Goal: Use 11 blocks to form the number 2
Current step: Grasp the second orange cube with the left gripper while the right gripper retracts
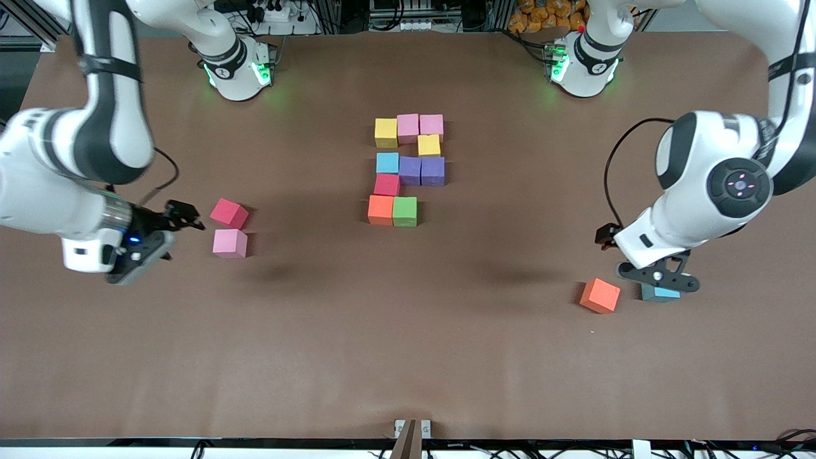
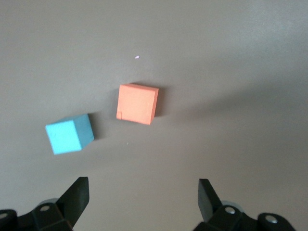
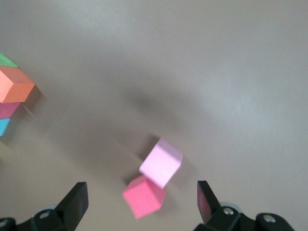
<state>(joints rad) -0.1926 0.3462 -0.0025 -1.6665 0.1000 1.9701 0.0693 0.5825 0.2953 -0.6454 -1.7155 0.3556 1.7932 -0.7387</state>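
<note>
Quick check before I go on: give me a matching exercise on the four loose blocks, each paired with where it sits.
Things:
1. orange block
2. light blue block
3. red block
4. pink block

Places:
A. right arm's end, touching the pink block, farther from the front camera
B. under the left gripper
C. right arm's end, nearer the front camera
D. left arm's end, beside the light blue block

Pairs: 1-D, 2-B, 3-A, 4-C

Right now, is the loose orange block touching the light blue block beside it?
Apart. The left wrist view shows bare table between the orange block and the light blue block.
</note>
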